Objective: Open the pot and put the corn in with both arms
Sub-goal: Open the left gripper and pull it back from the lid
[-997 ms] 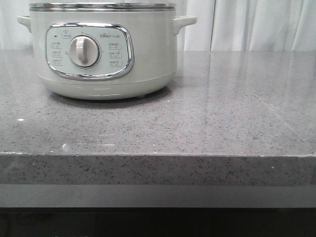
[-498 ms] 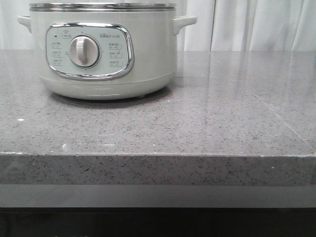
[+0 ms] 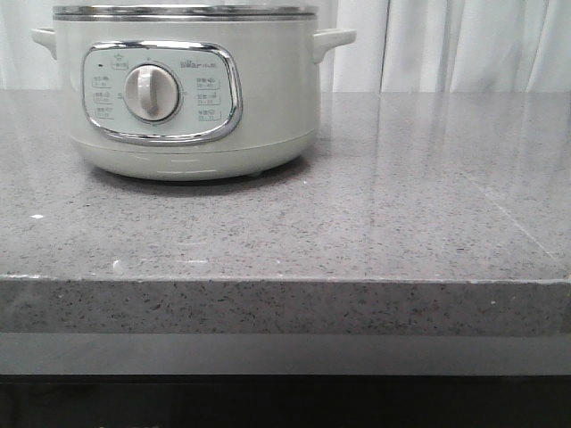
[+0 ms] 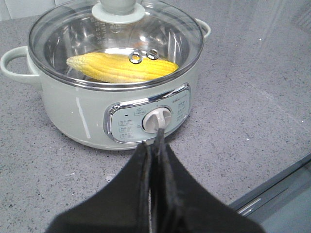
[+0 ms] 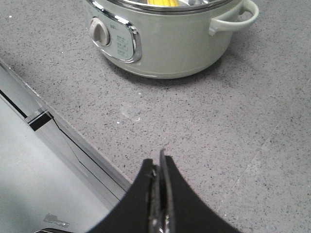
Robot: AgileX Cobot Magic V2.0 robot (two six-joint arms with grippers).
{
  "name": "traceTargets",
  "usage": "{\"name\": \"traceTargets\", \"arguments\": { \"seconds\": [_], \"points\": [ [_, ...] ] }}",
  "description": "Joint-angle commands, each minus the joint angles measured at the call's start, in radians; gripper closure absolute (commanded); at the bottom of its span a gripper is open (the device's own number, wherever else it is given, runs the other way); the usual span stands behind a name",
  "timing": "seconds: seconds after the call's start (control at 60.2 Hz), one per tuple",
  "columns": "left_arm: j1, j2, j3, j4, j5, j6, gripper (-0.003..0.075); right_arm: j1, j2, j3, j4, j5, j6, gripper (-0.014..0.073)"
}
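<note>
The pale cream pot (image 3: 187,98) stands at the back left of the grey counter, its dial facing me. In the left wrist view the pot (image 4: 73,111) has its glass lid (image 4: 116,29) on, and the yellow corn (image 4: 112,70) lies inside under the lid. The right wrist view shows the pot (image 5: 180,43) with a strip of corn (image 5: 163,2) at the frame's edge. My left gripper (image 4: 156,145) is shut and empty, above the counter in front of the dial. My right gripper (image 5: 160,167) is shut and empty, above the counter's front edge. Neither gripper shows in the front view.
The speckled grey counter (image 3: 375,205) stretches to the right of the pot, with its front edge (image 3: 285,308) toward me. White curtains (image 3: 464,45) hang behind. In the right wrist view a grey ledge (image 5: 53,131) runs below the counter edge.
</note>
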Motion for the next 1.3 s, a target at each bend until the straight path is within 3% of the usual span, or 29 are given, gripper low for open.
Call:
{"name": "traceTargets", "arguments": {
  "seconds": [0.0, 0.482, 0.648, 0.831, 1.047, 1.279],
  "points": [
    [0.003, -0.002, -0.029, -0.021, -0.079, -0.003, 0.0741, -0.003, -0.003, -0.027, -0.003, -0.059, -0.013, 0.0662],
    [0.0, -0.024, -0.001, -0.019, -0.112, -0.003, 0.0741, -0.003, -0.003, -0.027, -0.003, -0.059, -0.013, 0.0662],
    [0.064, -0.128, 0.164, -0.02, -0.319, -0.003, 0.0741, -0.003, -0.003, -0.027, -0.003, -0.059, -0.013, 0.0662],
    [0.208, -0.297, 0.403, -0.078, -0.467, -0.003, 0.0741, -0.003, -0.003, -0.027, -0.003, -0.059, -0.013, 0.0662],
    [0.357, -0.54, 0.632, -0.103, -0.557, -0.003, 0.0741, -0.003, -0.003, -0.027, -0.003, -0.059, -0.013, 0.0662],
    [0.411, -0.737, 0.736, -0.103, -0.583, -0.003, 0.0741, -0.003, -0.003, -0.027, -0.003, -0.059, -0.013, 0.0662]
  ]
}}
